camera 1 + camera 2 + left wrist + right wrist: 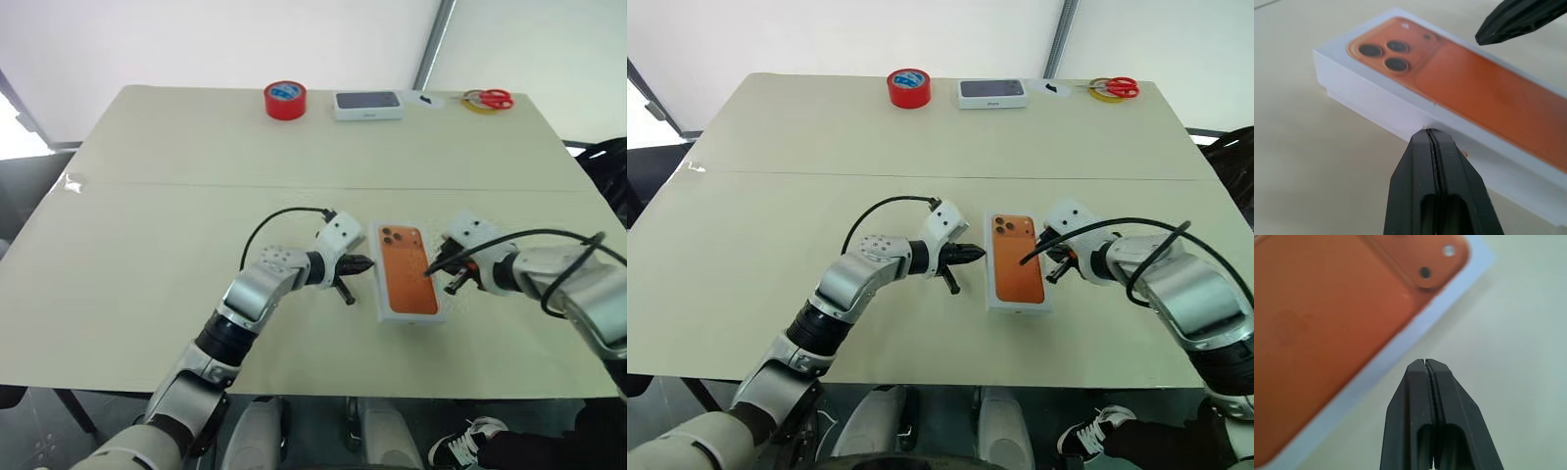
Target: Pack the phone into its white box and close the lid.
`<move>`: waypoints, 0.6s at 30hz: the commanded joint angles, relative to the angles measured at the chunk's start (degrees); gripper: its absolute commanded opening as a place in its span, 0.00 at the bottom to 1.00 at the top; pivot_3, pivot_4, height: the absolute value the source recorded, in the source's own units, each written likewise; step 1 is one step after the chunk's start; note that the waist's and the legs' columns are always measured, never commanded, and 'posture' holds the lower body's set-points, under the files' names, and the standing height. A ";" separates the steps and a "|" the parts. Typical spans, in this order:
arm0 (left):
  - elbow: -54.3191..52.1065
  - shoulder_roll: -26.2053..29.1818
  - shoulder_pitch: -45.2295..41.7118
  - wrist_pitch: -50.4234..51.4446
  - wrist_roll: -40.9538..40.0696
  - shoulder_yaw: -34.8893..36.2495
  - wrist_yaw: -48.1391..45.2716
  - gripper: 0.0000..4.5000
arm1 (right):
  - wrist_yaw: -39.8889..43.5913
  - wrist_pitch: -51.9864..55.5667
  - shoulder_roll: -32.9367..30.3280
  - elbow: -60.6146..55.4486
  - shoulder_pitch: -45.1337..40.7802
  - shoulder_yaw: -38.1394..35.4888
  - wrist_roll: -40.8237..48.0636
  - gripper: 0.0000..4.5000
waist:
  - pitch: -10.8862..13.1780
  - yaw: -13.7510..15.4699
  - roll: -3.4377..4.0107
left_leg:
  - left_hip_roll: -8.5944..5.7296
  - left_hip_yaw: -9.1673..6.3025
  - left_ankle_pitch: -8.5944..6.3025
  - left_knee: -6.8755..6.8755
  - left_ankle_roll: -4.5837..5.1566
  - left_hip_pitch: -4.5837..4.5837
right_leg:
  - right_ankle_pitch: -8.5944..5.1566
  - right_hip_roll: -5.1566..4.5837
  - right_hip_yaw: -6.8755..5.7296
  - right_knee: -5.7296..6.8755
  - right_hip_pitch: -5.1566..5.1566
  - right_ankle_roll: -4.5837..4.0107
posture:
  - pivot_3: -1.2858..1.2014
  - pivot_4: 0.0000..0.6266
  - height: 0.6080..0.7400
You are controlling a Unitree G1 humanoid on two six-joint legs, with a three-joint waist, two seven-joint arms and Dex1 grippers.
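The white box (1369, 100) lies on the table between my two grippers, its long sides running away from me. Its top face is an orange phone back (408, 282) with three dark lenses at the far left corner and a white rim around it. This is a print on the lid, not the phone itself. A thin step runs low along the box's wall. My left gripper (364, 263) is shut, its tip at the box's left wall. My right gripper (431, 267) is shut and empty, its tip just off the box's right side.
At the table's far edge stand a red tape roll (285, 100), a dark-topped white box (368, 105) and red-handled scissors (490, 99). A seam crosses the table beyond the box. The table's front edge runs close below the box.
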 commanded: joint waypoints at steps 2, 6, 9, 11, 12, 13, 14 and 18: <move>-0.54 -2.17 -2.54 -0.08 -2.23 2.59 1.24 0.00 | 4.62 0.19 -0.08 -5.79 1.78 -6.11 4.80 0.01 | 0.00 0.00 0.00 | 0.01 -0.01 0.00 0.00 0.00 0.01 | 0.00 0.01 0.00 0.01 0.01 0.00 | 0.52 0.24 0.99; 3.45 -4.68 -4.21 -2.12 -0.25 -0.22 1.74 0.00 | 4.33 1.76 2.17 -9.74 4.81 -4.83 6.63 0.01 | -0.01 0.08 -0.01 | 0.00 -0.05 0.00 0.04 0.00 0.02 | 0.00 0.01 -0.03 0.01 0.07 0.01 | 0.52 0.24 0.99; 8.44 -5.83 -5.36 -2.34 2.12 -3.22 2.30 0.00 | 1.78 4.12 5.06 -10.49 6.60 -2.87 6.53 0.01 | -0.01 0.17 -0.01 | -0.01 -0.06 -0.01 0.14 0.02 0.01 | 0.00 0.00 -0.04 0.01 0.13 0.00 | 0.52 0.24 0.99; 11.31 -6.03 -5.87 -2.50 3.70 -4.45 3.11 0.00 | 0.46 4.85 6.07 -10.53 7.62 -1.90 5.80 0.01 | -0.02 0.07 -0.02 | -0.02 -0.06 -0.03 0.20 0.05 0.01 | 0.00 -0.01 -0.04 0.01 0.14 0.00 | 0.52 0.24 0.99; 11.83 -6.14 -5.86 -2.59 3.85 -4.30 3.38 0.00 | 0.04 4.90 6.34 -10.50 7.89 -1.73 5.52 0.01 | -0.06 0.10 -0.02 | -0.02 -0.07 -0.04 0.23 0.05 0.02 | -0.01 -0.01 -0.04 0.02 0.17 -0.01 | 0.52 0.24 0.99; 12.08 -6.20 -5.83 -2.69 3.86 -4.13 3.51 0.00 | -0.27 4.90 6.47 -10.49 8.02 -1.66 5.40 0.01 | -0.08 0.11 -0.02 | -0.01 -0.09 -0.04 0.23 0.06 0.05 | -0.02 -0.01 -0.05 0.01 0.21 -0.02 | 0.52 0.24 0.99; 11.49 -6.22 -5.71 -2.40 3.28 -3.15 3.63 0.00 | -0.62 4.65 6.68 -10.43 7.85 -1.91 5.26 0.01 | -0.09 0.10 -0.01 | -0.01 -0.11 -0.05 0.23 0.07 0.10 | -0.02 -0.01 -0.06 -0.01 0.27 -0.03 | 0.52 0.24 0.99; 5.90 -4.31 -4.29 -2.68 0.72 3.02 4.74 0.00 | -2.44 0.30 8.52 -7.95 5.67 -4.84 3.70 0.01 | -0.09 -0.12 -0.01 | 0.00 -0.11 -0.07 0.23 0.09 0.14 | -0.03 -0.01 -0.06 -0.01 0.31 -0.03 | 0.52 0.24 0.99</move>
